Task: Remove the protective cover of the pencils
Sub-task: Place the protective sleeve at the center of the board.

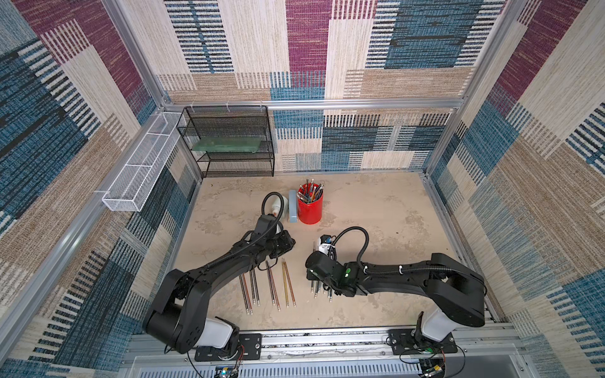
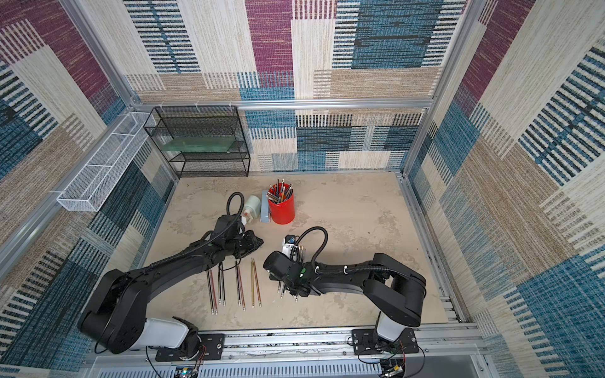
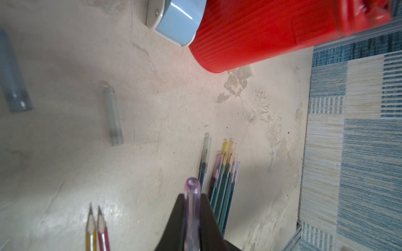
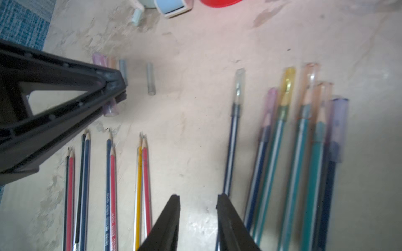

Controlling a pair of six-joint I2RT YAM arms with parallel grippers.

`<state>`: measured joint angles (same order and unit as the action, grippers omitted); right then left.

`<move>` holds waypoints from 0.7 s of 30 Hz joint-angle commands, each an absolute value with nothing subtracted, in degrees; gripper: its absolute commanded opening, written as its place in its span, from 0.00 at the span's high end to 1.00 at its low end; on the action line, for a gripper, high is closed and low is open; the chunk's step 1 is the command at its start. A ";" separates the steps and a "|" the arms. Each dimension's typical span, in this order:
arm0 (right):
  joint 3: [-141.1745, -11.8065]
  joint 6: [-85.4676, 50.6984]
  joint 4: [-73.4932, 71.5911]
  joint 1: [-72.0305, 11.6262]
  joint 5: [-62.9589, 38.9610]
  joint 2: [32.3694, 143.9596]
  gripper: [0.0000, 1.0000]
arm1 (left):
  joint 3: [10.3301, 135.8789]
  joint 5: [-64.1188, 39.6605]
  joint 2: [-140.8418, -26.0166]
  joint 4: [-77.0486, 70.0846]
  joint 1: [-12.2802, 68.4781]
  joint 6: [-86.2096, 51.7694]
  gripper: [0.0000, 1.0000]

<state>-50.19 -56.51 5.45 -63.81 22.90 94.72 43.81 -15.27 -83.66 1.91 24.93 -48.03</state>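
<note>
One counter [image 1: 376,212], beige, carrying all items. One red cup [image 1: 310,209] at the far side, stocked with further pencils. Eight pencils [image 4: 112,184] laid bare in pairs; six capped pencils [image 4: 315,169] grouped near them. Several loose caps [image 4: 150,79] lying past the bare tips. One purple cap [image 3: 192,187], pinched in the left claw [image 3: 192,202]: best released low over the loose caps so that it is not bounced away. Right claw [image 4: 199,197], spread and empty between the two groups: one capped barrel is best singled out and gripped mid-length.

left tool [image 3: 192,196]: clamped on purple cap [image 3: 192,184] | capped pencils [image 3: 224,184]: just beside | clear cap [image 3: 112,117]: loose on table [image 3: 163,113]
</note>
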 commanded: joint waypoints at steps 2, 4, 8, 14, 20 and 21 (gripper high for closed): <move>-49.42 -57.39 6.05 -63.36 24.39 94.26 0.65 | 49.07 -10.45 -89.37 7.44 25.13 -44.93 0.96; -49.61 -57.30 6.24 -63.25 24.38 94.70 0.65 | 51.40 -9.10 -92.18 9.44 25.08 -44.01 0.97; -50.00 -57.07 6.24 -62.93 23.84 95.62 0.65 | 55.92 -8.27 -97.63 11.70 25.07 -42.77 0.97; -49.65 -56.95 6.07 -62.56 23.63 95.61 0.65 | 59.94 -6.59 -102.44 14.52 25.05 -41.98 0.98; -49.39 -56.71 5.48 -62.01 22.85 96.22 0.65 | 61.04 -3.97 -103.36 16.59 25.11 -41.68 0.98; -49.39 -56.69 5.32 -61.96 22.59 96.29 0.65 | 61.24 -3.50 -103.59 16.97 25.13 -41.65 0.98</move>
<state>-49.54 -56.71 6.24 -62.15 22.90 95.94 60.55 -5.96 -103.22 14.79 25.15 -43.29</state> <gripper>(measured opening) 0.349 0.134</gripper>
